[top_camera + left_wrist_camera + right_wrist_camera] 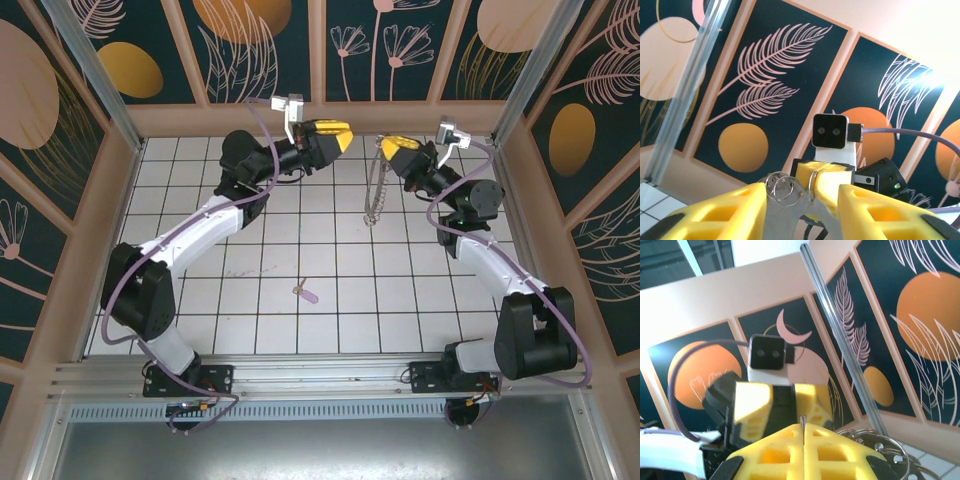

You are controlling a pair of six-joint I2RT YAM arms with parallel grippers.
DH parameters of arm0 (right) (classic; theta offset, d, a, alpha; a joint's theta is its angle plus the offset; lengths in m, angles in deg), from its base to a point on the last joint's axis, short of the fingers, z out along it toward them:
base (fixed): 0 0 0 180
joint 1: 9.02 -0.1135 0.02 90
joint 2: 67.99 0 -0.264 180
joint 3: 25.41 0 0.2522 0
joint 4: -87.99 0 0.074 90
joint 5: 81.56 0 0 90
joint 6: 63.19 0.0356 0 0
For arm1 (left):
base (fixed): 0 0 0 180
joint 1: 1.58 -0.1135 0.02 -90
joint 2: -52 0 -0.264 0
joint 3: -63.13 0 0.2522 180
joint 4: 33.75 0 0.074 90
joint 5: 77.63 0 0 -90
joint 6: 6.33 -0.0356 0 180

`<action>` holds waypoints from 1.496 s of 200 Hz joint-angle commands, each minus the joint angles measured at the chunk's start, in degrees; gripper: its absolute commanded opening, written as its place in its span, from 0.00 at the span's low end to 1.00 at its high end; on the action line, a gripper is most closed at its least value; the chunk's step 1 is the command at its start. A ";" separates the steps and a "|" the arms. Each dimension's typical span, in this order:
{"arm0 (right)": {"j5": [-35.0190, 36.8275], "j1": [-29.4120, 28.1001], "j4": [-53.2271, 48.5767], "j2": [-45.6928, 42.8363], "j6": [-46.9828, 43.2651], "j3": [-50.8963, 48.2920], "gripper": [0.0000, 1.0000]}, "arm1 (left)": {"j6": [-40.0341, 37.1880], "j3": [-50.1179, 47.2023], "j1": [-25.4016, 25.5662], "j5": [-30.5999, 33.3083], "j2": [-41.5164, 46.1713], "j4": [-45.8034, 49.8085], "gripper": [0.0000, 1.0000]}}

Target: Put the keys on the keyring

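The key (306, 293), tiny with a pale lilac head, lies flat on the white tiled floor near the middle front. My right gripper (389, 149) (803, 426) is held high at the back, shut on a thin wire loop of the keyring (376, 190). The ring's silvery links and small rings (782, 187) (882, 445) dangle below the gripper. Facing it from the left is my left gripper (346, 136) (801, 194). Its yellow fingers (730, 210) stand apart, with nothing gripped between them. The two grippers are tip to tip with a short gap between.
White tiled floor (250, 230) inside a walled enclosure with dark floral panels. Aluminium posts (90, 70) stand at the back corners. A metal rail (320, 372) runs along the near edge by both arm bases.
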 commanded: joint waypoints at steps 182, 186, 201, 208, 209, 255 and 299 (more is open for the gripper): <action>5.19 -5.21 12.24 5.02 4.19 3.89 0.00 | 19.83 -0.35 2.16 -2.90 -8.21 -25.70 0.28; 5.17 -5.25 12.27 5.03 4.13 3.93 0.00 | 19.88 -0.28 2.12 -2.89 -8.29 -25.78 0.28; 5.10 -5.40 12.24 5.12 4.23 3.95 0.00 | 20.08 0.05 2.26 -2.79 -8.60 -25.88 0.28; 4.92 -5.44 12.16 5.12 4.10 4.03 0.00 | 20.23 0.20 2.32 -2.85 -8.80 -25.89 0.28; 4.92 -5.48 12.11 5.12 4.10 4.07 0.00 | 20.20 0.22 2.31 -2.84 -8.80 -25.88 0.28; 4.75 -6.22 11.72 5.51 4.01 4.17 0.00 | 20.28 0.95 2.64 -2.82 -9.41 -25.88 0.28; 4.78 -6.49 11.56 6.00 3.95 3.79 0.00 | 20.17 0.93 2.76 -2.57 -9.29 -25.88 0.30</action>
